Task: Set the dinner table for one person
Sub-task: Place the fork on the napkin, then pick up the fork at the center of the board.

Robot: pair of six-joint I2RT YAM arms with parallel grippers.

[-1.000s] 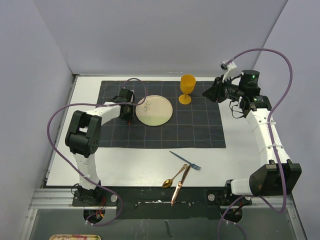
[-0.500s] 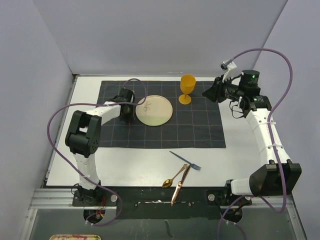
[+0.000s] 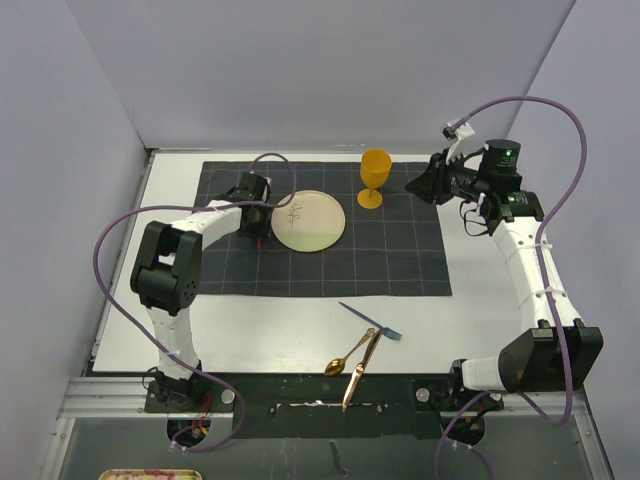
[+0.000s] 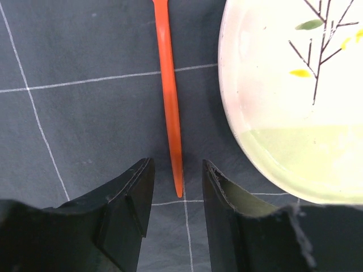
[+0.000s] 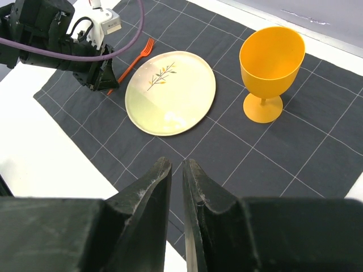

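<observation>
While the left hand (image 4: 176, 170) is hovering, narrowly parted, astride the orange fork (image 4: 167, 85) beside the plate (image 4: 272, 85), the right hand (image 5: 176, 164) is hanging nearly closed and empty above the grey cloth (image 3: 400, 250) covering the white worktop (image 3: 480, 315) mid-frame.

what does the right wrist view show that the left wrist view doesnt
Only the right wrist: the yellow goblet, the white table, the left gripper from outside. Only the left wrist: the gaps either side of the orange fork between the open fingers. Both: the plate, that fork, the dark cloth.
</observation>
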